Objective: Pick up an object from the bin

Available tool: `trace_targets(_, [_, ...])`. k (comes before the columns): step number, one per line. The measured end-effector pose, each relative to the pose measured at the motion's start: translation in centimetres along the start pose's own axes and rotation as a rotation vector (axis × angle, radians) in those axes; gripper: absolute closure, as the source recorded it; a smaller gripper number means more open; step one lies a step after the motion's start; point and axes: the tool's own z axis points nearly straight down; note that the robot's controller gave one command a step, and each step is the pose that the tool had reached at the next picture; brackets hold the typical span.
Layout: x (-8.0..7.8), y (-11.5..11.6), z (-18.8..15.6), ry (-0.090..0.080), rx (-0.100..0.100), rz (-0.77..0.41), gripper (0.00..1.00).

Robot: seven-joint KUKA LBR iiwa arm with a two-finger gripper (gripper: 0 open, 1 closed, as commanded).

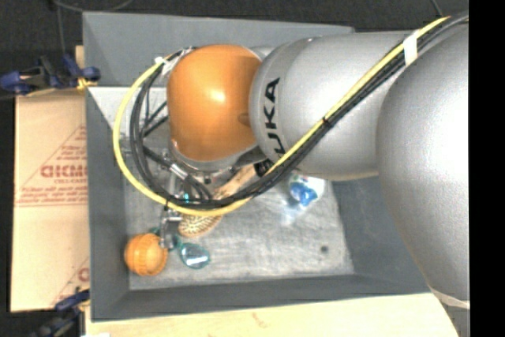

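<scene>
Camera view: the pincer [168, 235] sits low in the lower-left corner of the bin [106, 193], beneath the orange wrist cover [209, 99]. I cannot tell whether it is apart or together, because the cover and cables [126, 162] hide most of it. Just beside its tip lie an orange ball [146, 255] near the left wall, a pale blue clear piece [193, 255] and a tan brush [201, 223]. A blue wrapper [302, 193] lies well apart to the right. Bare floor runs along the lower wall, right of the clear piece.

Ball [146, 255] in near-left corner of bin [102, 193]; small lump [193, 255] just right of it; perhaps wrapper [302, 193] well right, beside arm [355, 114].
</scene>
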Motion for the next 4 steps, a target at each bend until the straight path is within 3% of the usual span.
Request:
trace_targets(1, [-0.2,-0.1,-0.4,-0.008,-0.002,0.004,0.00])
trace_targets(2, [1.2,0.1,3.6,-0.013,0.000,-0.064,0.00])
trace_targets(3, [5.1,0.9,8.5,-0.004,0.002,-0.135,1.00])
trace_targets(4, [5.1,0.8,8.5,-0.004,0.002,-0.134,1.00])
